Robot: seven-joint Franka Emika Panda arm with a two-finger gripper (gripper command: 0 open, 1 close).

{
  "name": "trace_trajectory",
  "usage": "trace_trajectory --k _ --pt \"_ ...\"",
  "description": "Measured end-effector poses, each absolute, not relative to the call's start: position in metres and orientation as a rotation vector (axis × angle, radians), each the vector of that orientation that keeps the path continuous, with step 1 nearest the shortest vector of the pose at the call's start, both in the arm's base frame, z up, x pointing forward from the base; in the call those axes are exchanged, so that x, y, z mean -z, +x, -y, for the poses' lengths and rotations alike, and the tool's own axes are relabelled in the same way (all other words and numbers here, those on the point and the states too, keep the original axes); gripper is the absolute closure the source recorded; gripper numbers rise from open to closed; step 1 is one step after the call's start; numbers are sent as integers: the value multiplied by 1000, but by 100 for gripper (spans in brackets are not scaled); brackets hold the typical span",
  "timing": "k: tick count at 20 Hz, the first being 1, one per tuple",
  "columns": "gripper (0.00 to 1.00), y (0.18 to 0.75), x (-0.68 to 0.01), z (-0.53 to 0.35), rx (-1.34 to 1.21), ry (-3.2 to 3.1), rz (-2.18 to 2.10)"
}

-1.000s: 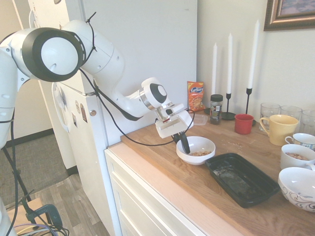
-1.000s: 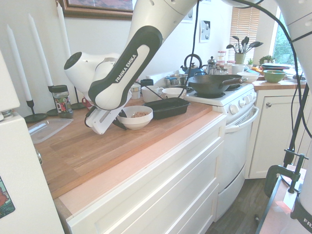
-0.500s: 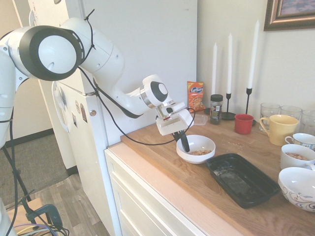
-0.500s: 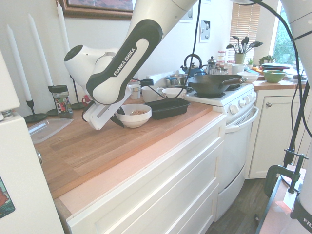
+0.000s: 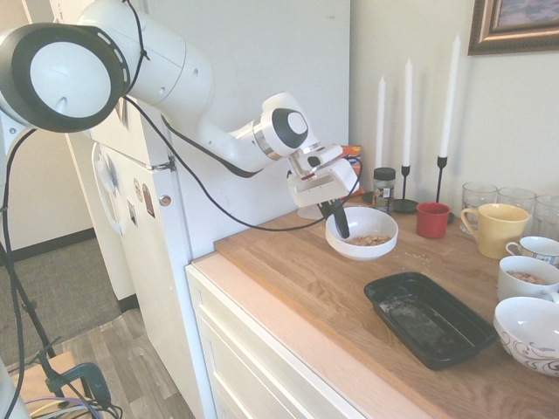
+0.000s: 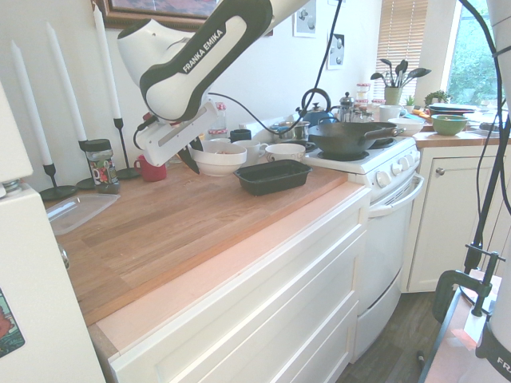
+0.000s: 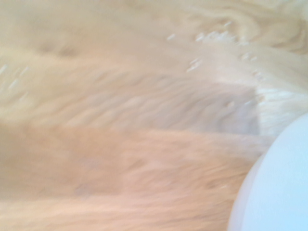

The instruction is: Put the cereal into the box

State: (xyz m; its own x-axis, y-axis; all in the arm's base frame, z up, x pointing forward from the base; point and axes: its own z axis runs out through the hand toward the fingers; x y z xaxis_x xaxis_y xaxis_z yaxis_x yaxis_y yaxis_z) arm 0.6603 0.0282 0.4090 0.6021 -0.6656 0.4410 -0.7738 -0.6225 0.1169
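Wooden countertop [image 5: 297,279] is running along the kitchen wall beside the fridge, with most of its near end bare. Nearest on it, the box [image 5: 428,317] is sitting flat toward the front edge, holding no cereal that I can make out. Behind it and off the wood, the gripper [image 5: 341,229] is clenching the rim of the white bowl [image 5: 362,232] and carrying it in the air, close to level, with the cereal [image 5: 370,239] lying in the bottom. The wrist view is showing only blurred wood and a curve of the bowl. Farther back, a red cup [image 5: 432,219], a yellow mug [image 5: 495,229] and tall white candles [image 5: 408,96] are standing by the wall. Judging from this, the pinch on one thin rim is the weak spot: the bowl may be swinging or slipping, and tipping before it is over the box would be scattering pieces across the counter
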Motion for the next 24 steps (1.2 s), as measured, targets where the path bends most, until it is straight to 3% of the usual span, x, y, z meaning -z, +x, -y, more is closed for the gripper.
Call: trace_trajectory --k 10,24 --pt "100 660 -447 54 -441 2673 1410" --pt "100 653 -430 150 -314 2866 1728"
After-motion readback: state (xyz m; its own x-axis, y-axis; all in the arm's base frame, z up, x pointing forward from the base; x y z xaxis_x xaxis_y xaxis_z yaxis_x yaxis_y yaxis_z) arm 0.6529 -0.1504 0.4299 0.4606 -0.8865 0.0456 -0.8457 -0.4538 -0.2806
